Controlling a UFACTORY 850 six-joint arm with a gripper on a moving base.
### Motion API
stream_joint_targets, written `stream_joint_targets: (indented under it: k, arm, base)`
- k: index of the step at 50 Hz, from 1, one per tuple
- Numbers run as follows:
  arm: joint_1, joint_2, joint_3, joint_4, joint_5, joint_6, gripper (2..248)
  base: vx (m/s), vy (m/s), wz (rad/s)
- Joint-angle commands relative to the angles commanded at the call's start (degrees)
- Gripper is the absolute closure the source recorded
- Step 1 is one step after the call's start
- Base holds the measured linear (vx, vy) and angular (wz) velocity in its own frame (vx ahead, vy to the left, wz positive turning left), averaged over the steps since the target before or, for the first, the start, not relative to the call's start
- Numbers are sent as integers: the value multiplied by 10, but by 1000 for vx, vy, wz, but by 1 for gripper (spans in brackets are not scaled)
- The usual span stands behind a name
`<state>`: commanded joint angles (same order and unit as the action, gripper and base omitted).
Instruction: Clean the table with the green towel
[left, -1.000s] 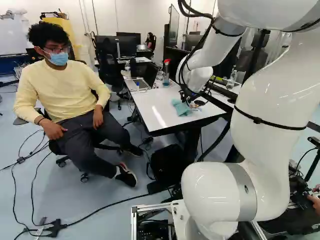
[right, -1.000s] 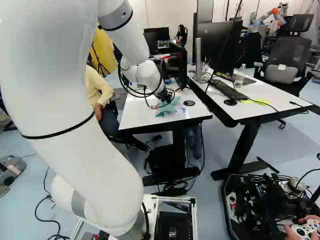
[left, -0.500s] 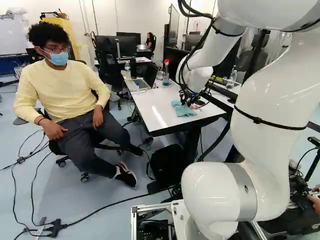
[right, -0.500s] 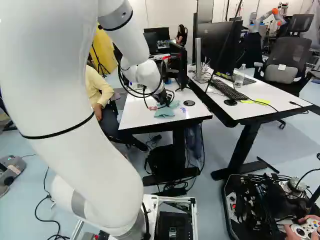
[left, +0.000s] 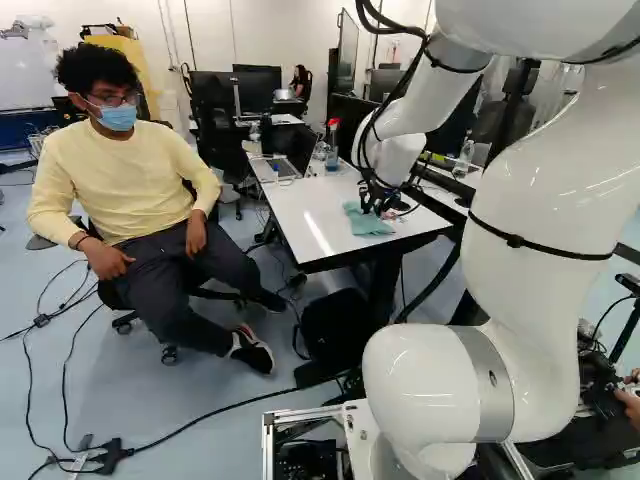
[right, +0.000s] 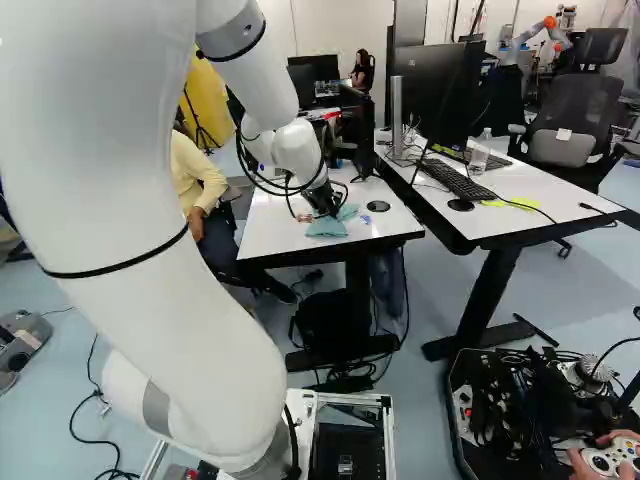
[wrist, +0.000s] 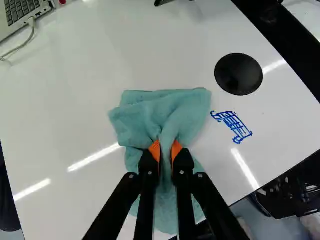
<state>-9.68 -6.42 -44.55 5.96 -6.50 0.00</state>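
Note:
In the left base view the gripper (left: 372, 203) is low over the white table (left: 290, 215), at the green towel (left: 368, 222). The wrist view shows the gripper (wrist: 166, 152) shut on the towel (wrist: 165, 112), its orange pads pinching a fold from two sides. The towel lies bunched on the tabletop, spreading ahead of and beneath the fingers. Blue marker scribbles (wrist: 233, 126) are on the table beside the towel, close to a round black disc (wrist: 238, 74).
A laptop (left: 275, 168) and a spray bottle (left: 332, 145) stand at the table's far end. A second desk with a keyboard (right: 456, 180) and monitor adjoins on the right. A seated person (left: 125, 190) is left of the table. Another robot (right: 530, 38) stands far back.
The gripper and the towel in it have shifted slightly across the tabletop, and the towel's folds lie differently. The base has not moved.

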Motion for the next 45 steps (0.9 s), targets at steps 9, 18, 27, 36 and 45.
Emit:
stream_joint_targets:
  k: [9, 18, 27, 36, 45]
  arm:
    - [0, 0, 0, 0, 0, 0, 205]
    - [-9, -5, -6, 0, 0, 0, 205]
    - [-24, -16, -18, 0, 0, 0, 205]
    - [-40, -31, -34, 0, 0, 0, 205]
    - [-55, -49, -55, 0, 0, 0, 205]
  base:
    - [0, 0, 0]
    - [0, 0, 0]
    - [0, 0, 0]
    - [0, 0, 0]
    - [0, 0, 0]
